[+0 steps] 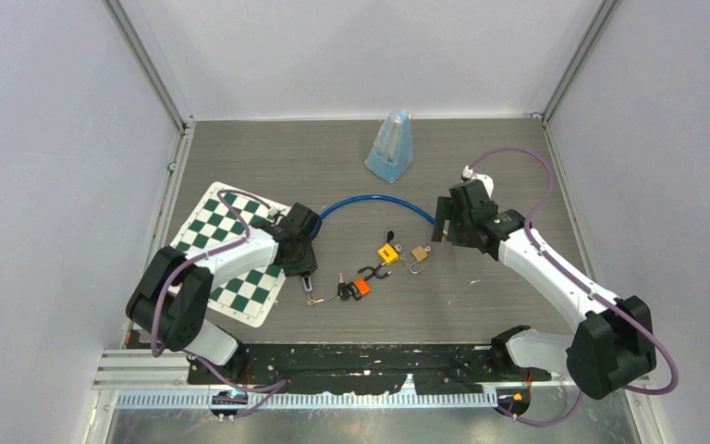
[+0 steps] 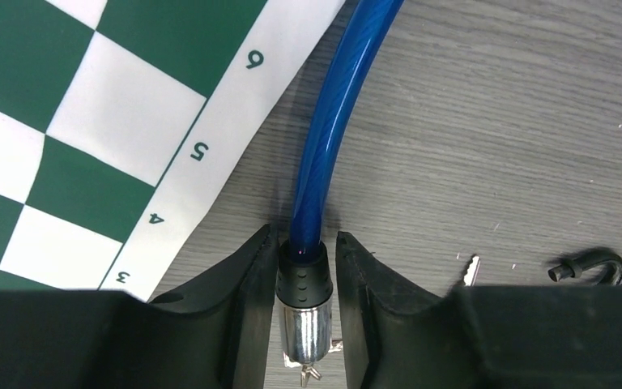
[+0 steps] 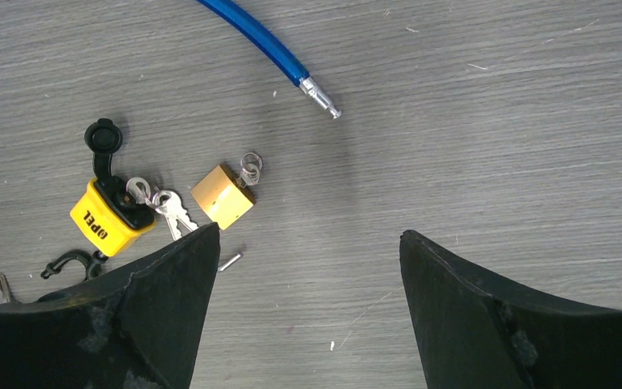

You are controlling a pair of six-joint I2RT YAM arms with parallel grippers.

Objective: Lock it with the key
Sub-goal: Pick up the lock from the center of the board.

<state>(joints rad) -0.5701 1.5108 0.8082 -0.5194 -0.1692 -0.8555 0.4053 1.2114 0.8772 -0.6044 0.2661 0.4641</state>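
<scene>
My left claw (image 2: 306,241) is open around the black collar (image 2: 304,274) of the blue plastic-coated cable (image 2: 325,134) — my right claw (image 3: 309,235) hangs spread wide over the grey wood-grain surface (image 3: 502,121).

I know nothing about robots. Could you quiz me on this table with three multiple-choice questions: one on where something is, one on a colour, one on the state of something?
1. What sits between the fingers of the left gripper?
A) a chess piece
B) the black-collared end of the blue cable
C) a screwdriver

2. What colour is the padlock beside the brass padlock?
A) yellow
B) green
C) white

3. How is the right gripper?
A) clamped on the cable
B) open, with nothing between its fingers
C) shut on nothing

Answers:
1. B: the left wrist view shows both fingers flanking the collar.
2. A: the yellow padlock lies next to the brass one.
3. B: its fingers stand wide apart over bare table.
</scene>
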